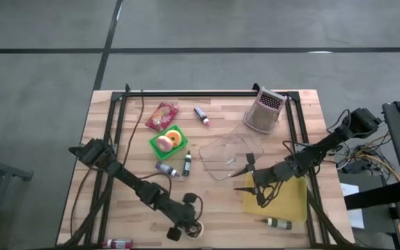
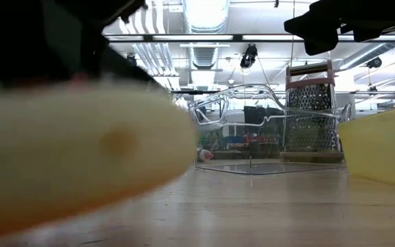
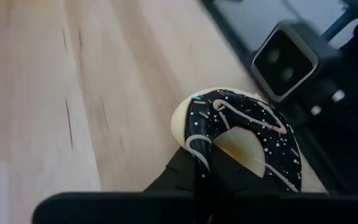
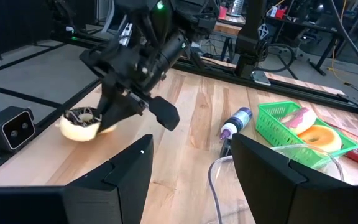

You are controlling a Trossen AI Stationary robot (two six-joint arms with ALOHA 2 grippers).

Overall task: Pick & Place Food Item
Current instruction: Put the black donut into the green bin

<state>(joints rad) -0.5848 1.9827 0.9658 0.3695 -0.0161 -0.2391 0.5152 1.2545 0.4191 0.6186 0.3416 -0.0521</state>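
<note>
Where the left fingers (image 3: 199, 163) pinch, chocolate donut (image 3: 241, 134) between them, table edge

The middle of the surface (image 1: 217, 201) is bare wood, so a pincer can pass there. A clear tray (image 1: 231, 157), a grater (image 1: 264, 111), a green basket (image 1: 169, 141) and small bottles (image 1: 167, 169) block the far part.

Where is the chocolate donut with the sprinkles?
In the high view, the chocolate donut sits at the table's near edge, left of the middle, pinched in the left gripper beside the low camera.
</note>
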